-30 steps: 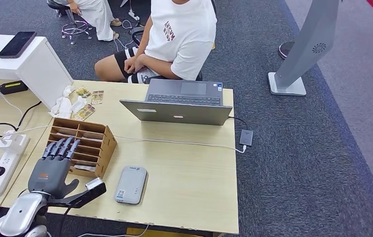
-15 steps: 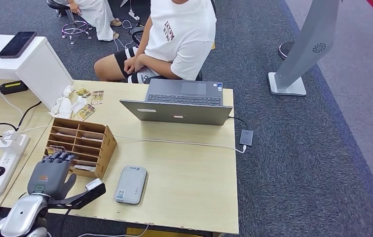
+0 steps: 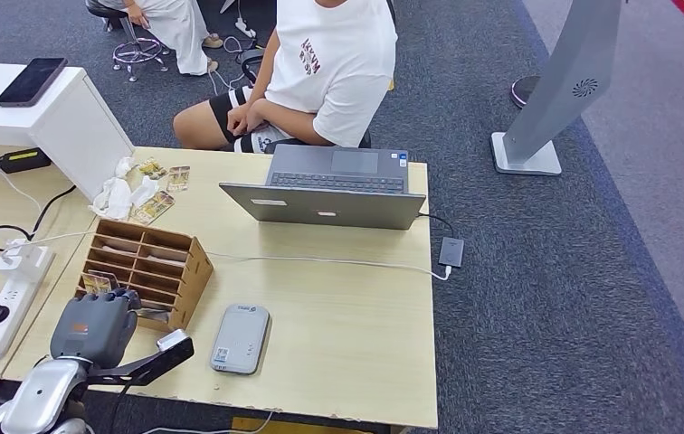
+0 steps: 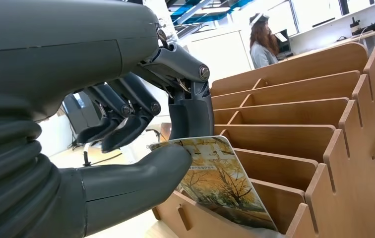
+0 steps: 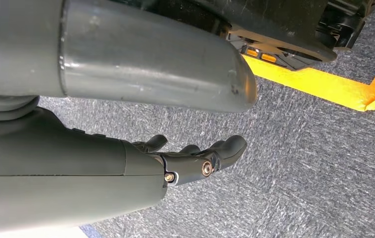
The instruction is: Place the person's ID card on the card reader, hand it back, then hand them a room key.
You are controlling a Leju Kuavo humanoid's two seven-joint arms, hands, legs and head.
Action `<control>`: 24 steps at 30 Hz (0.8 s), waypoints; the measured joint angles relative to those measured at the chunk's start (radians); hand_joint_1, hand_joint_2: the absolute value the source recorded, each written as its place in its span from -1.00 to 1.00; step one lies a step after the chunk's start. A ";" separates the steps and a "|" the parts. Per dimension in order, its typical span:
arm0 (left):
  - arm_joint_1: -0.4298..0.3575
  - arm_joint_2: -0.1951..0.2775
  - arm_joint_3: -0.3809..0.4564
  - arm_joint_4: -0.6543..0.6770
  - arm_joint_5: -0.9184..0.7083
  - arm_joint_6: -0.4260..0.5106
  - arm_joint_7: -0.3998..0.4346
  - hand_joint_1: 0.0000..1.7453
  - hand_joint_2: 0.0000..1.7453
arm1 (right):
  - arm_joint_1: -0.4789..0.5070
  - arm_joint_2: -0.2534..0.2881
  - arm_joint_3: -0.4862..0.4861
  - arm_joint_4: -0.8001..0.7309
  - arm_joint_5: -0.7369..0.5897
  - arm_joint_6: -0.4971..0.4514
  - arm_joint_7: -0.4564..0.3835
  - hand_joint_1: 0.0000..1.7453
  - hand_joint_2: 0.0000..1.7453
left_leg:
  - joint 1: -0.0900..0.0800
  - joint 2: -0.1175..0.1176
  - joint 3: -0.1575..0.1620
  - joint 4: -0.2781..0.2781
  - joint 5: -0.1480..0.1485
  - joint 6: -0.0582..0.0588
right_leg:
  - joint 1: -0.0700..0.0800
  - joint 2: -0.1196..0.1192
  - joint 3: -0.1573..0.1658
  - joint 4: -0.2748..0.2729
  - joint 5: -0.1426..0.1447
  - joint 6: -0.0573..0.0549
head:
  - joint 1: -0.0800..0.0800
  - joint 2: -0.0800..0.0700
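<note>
My left hand (image 3: pixel 94 327) sits at the near end of the wooden card organiser (image 3: pixel 168 262) on the desk. In the left wrist view the left hand (image 4: pixel 126 109) pinches a room key card (image 4: pixel 220 183) with a yellow tree picture between thumb and a finger, the card's far end still in a slot of the organiser (image 4: pixel 294 109). The card's edge (image 3: pixel 98 283) peeks out past the fingers. The grey card reader (image 3: pixel 240 338) lies flat to the right of the hand. My right hand (image 5: pixel 190 158) hangs over the carpet, fingers loosely apart, holding nothing. A person (image 3: pixel 329 63) sits behind the desk.
An open laptop (image 3: pixel 329 194) stands at the desk's far side with a white cable running across. Several cards (image 3: pixel 153 206) lie beyond the organiser. A power strip (image 3: pixel 4 312) and cables lie left. A white box (image 3: pixel 58 108) carries a phone.
My left hand's fingers were stretched out over the organiser; they have curled in and the hand has stayed in about the same place, now pinching a card.
</note>
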 joint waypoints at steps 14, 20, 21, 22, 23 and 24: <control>0.006 0.012 0.000 -0.013 0.014 0.025 -0.003 1.00 1.00 | 0.000 0.000 0.011 -0.006 0.005 0.003 -0.005 -1.00 -1.00 | 0.000 0.000 0.000 0.000 0.000 0.000 | 0.000 0.000 0.000 0.000 0.000 0.000 | 0.000 0.000; 0.005 0.012 0.000 -0.099 -0.001 0.107 -0.047 1.00 1.00 | 0.005 0.002 0.011 -0.014 -0.016 0.003 -0.008 -1.00 -1.00 | 0.000 0.000 0.000 0.000 0.000 0.000 | 0.000 0.000 0.000 0.000 0.000 0.000 | 0.000 0.000; 0.004 0.012 0.000 -0.121 -0.002 0.115 -0.053 1.00 1.00 | 0.006 0.002 0.011 -0.016 -0.019 0.003 -0.008 -1.00 -1.00 | 0.000 0.000 0.000 0.000 0.000 0.000 | 0.000 0.000 0.000 0.000 0.000 0.000 | 0.000 0.000; 0.004 0.012 0.000 -0.142 -0.003 0.121 -0.058 1.00 1.00 | 0.007 0.003 0.011 -0.018 -0.020 0.003 -0.009 -1.00 -1.00 | 0.000 0.000 0.000 0.000 0.000 0.000 | 0.000 0.000 0.000 0.000 0.000 0.000 | 0.000 0.000; 0.004 0.012 0.000 -0.161 -0.004 0.125 -0.060 1.00 1.00 | 0.008 0.003 0.011 -0.019 -0.021 0.003 -0.009 -1.00 -1.00 | 0.000 0.000 0.000 0.000 0.000 0.000 | 0.000 0.000 0.000 0.000 0.000 0.000 | 0.000 0.000; 0.004 0.013 0.000 -0.178 -0.004 0.130 -0.064 1.00 1.00 | 0.009 0.004 0.011 -0.021 -0.022 0.003 -0.009 -1.00 -1.00 | 0.000 0.000 0.000 0.000 0.000 0.000 | 0.000 0.000 0.000 0.000 0.000 0.000 | 0.000 0.000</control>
